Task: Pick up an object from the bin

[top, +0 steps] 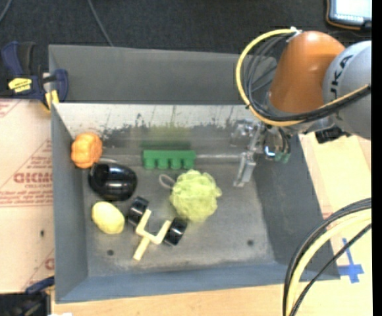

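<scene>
**A:** In the camera view, where is the gripper?

**B:** It is low in the right part of the grey bin, close to the back wall and over bare floor. Nothing shows in its grasp.

**A:** Is it open or closed?

**B:** I cannot tell from this angle.

**A:** Which thing lies nearest?

**B:** A light-green puff. It sits just left of the gripper and nearer the front, and the 2 are not touching. A green ridged block lies further left, along the back wall.

**A:** And the rest?

**B:** There are 4 more on the left side:
- an orange ball in the back corner
- a black oval thing
- a yellow lemon shape
- a cream axle with 2 black wheels
</scene>
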You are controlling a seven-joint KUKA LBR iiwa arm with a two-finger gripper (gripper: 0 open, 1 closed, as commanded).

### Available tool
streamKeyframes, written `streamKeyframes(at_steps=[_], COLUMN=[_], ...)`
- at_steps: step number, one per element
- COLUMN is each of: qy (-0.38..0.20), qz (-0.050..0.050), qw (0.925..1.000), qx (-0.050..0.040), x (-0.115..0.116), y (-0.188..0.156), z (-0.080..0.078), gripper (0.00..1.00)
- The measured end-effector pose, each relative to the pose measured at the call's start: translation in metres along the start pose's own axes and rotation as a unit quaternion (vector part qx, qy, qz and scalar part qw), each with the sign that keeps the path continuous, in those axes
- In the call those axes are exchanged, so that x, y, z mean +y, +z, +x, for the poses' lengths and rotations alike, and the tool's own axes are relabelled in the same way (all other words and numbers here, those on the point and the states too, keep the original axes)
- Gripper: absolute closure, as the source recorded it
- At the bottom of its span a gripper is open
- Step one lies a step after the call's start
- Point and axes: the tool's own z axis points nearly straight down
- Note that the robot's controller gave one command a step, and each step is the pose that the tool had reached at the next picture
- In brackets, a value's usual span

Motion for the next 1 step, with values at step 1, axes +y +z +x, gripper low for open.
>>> streamKeyframes(at_steps=[1], qy=[0.010], qz=[0.002], qw=[0.9999], qx=[0.0026], x=[-0.0099], y=[0.0349], z=[-0.0091], gripper=[0.00])
